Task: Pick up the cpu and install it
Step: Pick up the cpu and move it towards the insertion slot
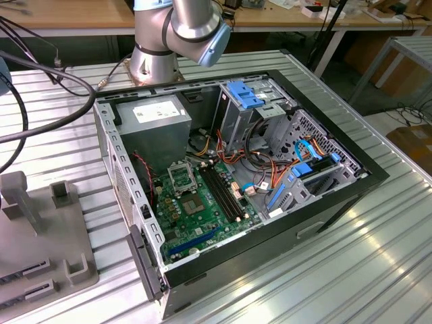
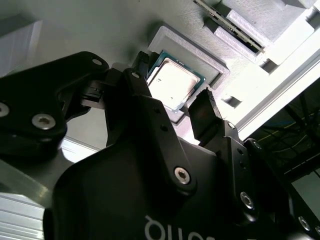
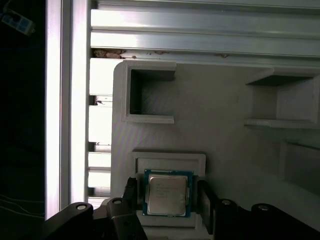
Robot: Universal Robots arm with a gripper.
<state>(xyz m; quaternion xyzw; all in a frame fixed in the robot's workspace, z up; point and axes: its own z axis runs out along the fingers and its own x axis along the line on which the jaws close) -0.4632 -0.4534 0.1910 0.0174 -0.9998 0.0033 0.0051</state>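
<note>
The claw (image 3: 167, 199) (image 2: 172, 91) hangs directly over the grey fixture (image 3: 225, 130) (image 2: 185, 25), released. Its two black fingers (image 3: 204, 200) (image 2: 204, 112) stand on opposite sides of the cpu (image 3: 167, 194) (image 2: 172, 82), and in the first wrist view a narrow gap shows on each side between finger and chip edge, so nothing is clenched.

The cpu lies flat in a shallow square recess (image 3: 169, 161) of the fixture, its silver-grey metal top facing up and its green border showing around the edge. It is not lifted.

Further along the fixture from that recess, the first wrist view shows a walled square pocket (image 3: 150, 95) and a second raised pocket (image 3: 285, 100), both part of the same grey moulding.

In the exterior view the fixture (image 1: 40, 229) rests on the ribbed metal table (image 1: 324, 270). To the exterior view's right of the fixture stands the open computer case (image 1: 337, 196). Inside it lie the green motherboard (image 1: 196, 209), the silver square socket frame (image 1: 181, 177) and the grey power-supply box (image 1: 152, 118). Beyond the case from the fixture, the arm's base (image 1: 158, 50) rises from the table.
</note>
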